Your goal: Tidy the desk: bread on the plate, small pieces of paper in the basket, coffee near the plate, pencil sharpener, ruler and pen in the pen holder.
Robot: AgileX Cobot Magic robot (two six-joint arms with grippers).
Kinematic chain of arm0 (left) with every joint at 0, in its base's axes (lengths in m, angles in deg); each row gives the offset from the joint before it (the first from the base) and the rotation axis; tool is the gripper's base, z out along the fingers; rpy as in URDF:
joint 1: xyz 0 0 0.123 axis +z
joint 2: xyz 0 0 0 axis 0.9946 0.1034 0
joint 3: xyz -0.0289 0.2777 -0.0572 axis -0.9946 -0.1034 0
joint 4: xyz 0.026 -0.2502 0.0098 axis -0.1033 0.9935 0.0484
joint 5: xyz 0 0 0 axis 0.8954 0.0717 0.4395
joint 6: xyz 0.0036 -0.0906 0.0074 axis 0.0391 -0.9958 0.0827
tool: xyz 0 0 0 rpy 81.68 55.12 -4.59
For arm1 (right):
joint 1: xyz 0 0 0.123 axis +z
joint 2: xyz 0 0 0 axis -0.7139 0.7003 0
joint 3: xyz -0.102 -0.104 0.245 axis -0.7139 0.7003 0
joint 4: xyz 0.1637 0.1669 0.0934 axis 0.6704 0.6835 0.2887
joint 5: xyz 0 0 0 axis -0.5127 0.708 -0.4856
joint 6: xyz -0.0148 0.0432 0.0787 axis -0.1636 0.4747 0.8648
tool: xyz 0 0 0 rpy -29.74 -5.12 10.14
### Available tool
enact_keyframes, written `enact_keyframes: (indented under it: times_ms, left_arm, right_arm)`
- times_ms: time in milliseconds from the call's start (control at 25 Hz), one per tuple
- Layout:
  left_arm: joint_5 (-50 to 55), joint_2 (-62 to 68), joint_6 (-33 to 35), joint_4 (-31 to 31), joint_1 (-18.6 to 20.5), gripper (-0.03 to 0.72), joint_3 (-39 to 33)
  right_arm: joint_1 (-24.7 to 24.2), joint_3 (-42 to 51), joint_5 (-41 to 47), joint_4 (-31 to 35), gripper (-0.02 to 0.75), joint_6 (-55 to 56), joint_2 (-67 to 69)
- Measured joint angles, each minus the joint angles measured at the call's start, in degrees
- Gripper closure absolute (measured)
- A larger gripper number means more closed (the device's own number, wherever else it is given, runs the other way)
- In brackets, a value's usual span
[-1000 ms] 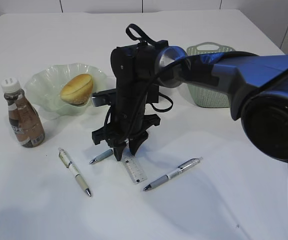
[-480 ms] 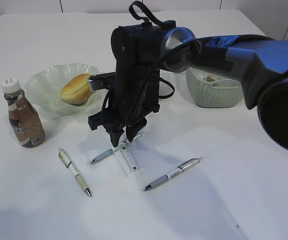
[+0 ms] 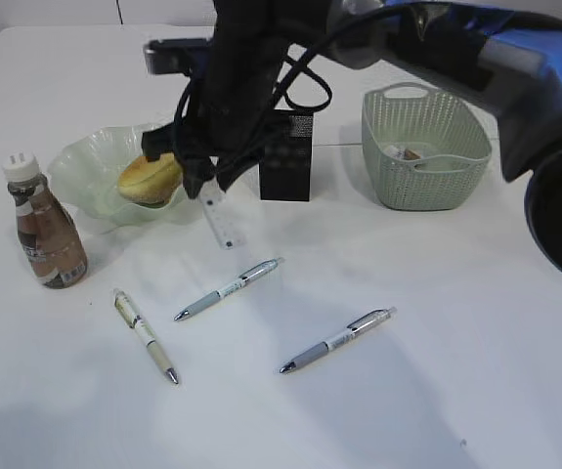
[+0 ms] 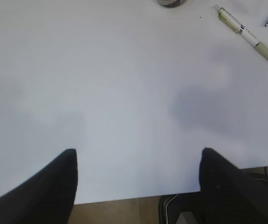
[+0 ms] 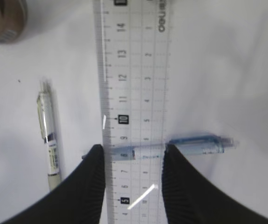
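Exterior view: right gripper (image 3: 205, 189) clamped on ruler (image 3: 219, 220), hanging upper centre above desk (image 3: 437, 322); left gripper (image 4: 138, 161) jaws apart, holding nothing.

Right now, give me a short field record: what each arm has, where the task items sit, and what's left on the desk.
right gripper: fingers closed on the ruler, lifted off the desk
left gripper: open, holding nothing
bread: on the plate
coffee: upright beside the plate
pen holder: behind the raised ruler
basket: far right, something small inside
still loose: three pens lying on the desk
pencil sharpener: not seen
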Motion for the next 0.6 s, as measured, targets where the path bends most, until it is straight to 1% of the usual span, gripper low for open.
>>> enact_keyframes:
  times_ms: [160, 240, 280, 440, 600]
  left_arm:
    - [0.0, 0.0, 0.0, 0.0, 0.0, 0.113, 0.0]
    - [0.0, 0.0, 0.0, 0.0, 0.0, 0.113, 0.0]
    - [0.0, 0.0, 0.0, 0.0, 0.0, 0.113, 0.0]
    - [0.0, 0.0, 0.0, 0.0, 0.0, 0.113, 0.0]
    - [0.0, 0.0, 0.0, 0.0, 0.0, 0.113, 0.0]
  right_arm:
    - [0.0, -5.26, 0.42, -1.8, 0.438, 0.0, -0.09]
    - [0.0, -5.97, 0.54, -2.22, 0.438, 0.0, -0.09]
    - [0.0, -7.62, 0.75, -3.55, 0.438, -0.15, -0.12]
    - [-0.11, -8.35, 1.2, -6.87, 0.438, -0.76, -0.12]
    - [-0.46, -8.35, 1.21, -8.53, 0.438, -0.81, -0.12]
